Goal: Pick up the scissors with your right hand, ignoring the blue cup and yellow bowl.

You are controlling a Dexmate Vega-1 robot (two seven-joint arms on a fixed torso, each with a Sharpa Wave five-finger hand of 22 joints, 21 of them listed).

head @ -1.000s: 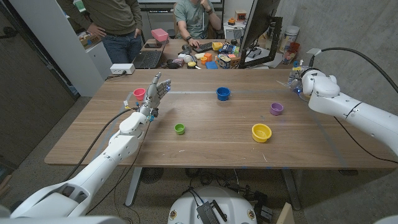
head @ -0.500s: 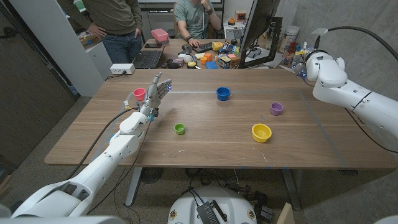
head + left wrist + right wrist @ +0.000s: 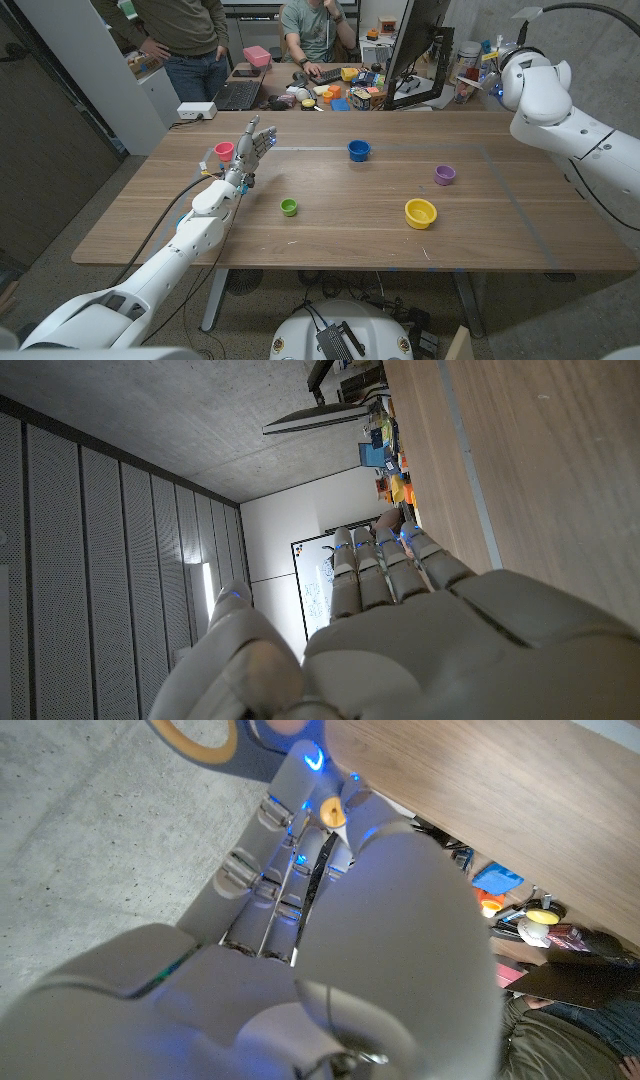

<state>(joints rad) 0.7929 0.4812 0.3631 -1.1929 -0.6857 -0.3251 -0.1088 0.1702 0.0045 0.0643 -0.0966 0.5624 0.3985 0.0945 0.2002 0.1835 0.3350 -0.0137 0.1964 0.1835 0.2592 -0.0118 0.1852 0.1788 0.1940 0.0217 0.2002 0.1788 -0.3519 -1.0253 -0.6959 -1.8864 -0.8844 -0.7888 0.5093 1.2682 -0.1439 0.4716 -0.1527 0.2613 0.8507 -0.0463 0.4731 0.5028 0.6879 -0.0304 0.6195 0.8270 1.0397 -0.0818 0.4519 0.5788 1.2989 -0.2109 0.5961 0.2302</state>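
My right hand (image 3: 507, 72) is raised above the table's far right corner. In the right wrist view that hand (image 3: 300, 920) grips the scissors: a dark blade (image 3: 313, 885) runs between its closed fingers and an orange handle loop (image 3: 190, 742) sticks out beyond the fingertips. The blue cup (image 3: 359, 150) stands at the table's far middle. Nearer on the right is the yellow bowl (image 3: 420, 213). My left hand (image 3: 254, 141) stands over the table's left part with straight fingers (image 3: 385, 565) and holds nothing.
A pink cup (image 3: 224, 150) is just left of my left hand, a green cup (image 3: 289, 207) in front of it, and a purple cup (image 3: 445, 174) on the right. Two people, a monitor (image 3: 415, 50) and desk clutter lie behind the table (image 3: 330, 235).
My right arm has lifted up and back from the table's far right corner, carrying the hand higher. The left arm and the cups have not moved.
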